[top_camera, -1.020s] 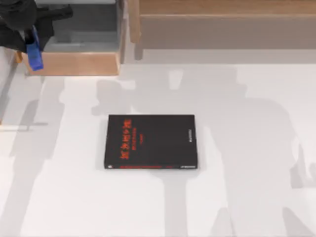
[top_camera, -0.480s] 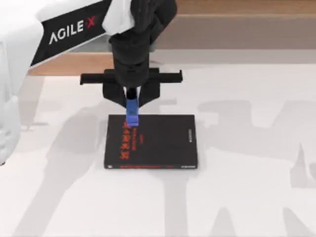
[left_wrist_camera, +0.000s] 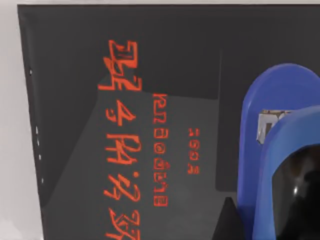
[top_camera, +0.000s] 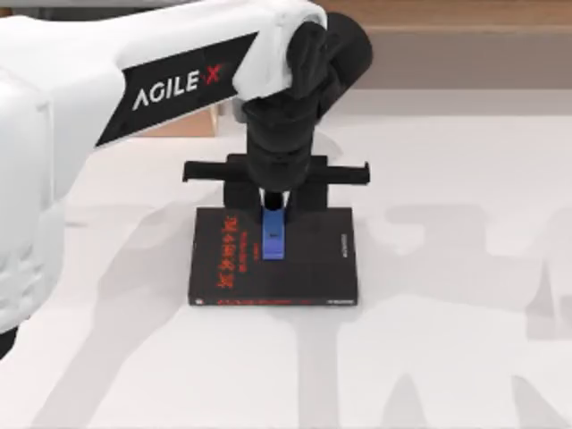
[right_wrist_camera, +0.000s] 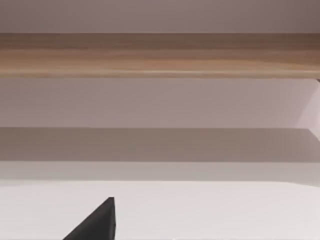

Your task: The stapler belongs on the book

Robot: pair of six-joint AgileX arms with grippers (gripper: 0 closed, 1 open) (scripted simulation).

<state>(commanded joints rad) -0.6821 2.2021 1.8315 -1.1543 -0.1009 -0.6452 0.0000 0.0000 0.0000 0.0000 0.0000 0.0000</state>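
The black book [top_camera: 313, 268] with red characters lies flat in the middle of the white table. My left gripper [top_camera: 273, 209] hangs over the book's far edge, shut on the far end of the blue stapler [top_camera: 273, 238]. The stapler points toward the table's front and sits over the book's middle; I cannot tell whether it touches the cover. In the left wrist view the stapler [left_wrist_camera: 272, 130] looms close beside the book's cover [left_wrist_camera: 150, 75] and its red characters. A dark part of my right gripper [right_wrist_camera: 97, 222] shows over bare table, away from the book.
A wooden ledge [top_camera: 465, 45] runs along the back of the table, also seen as a wooden rail [right_wrist_camera: 160, 55] in the right wrist view. A corner of a wooden box [top_camera: 198, 125] shows at the back left. White tabletop surrounds the book.
My left arm has swung from the back left corner to above the book, carrying the stapler; in the last half second it shifted right, toward the cover's middle.
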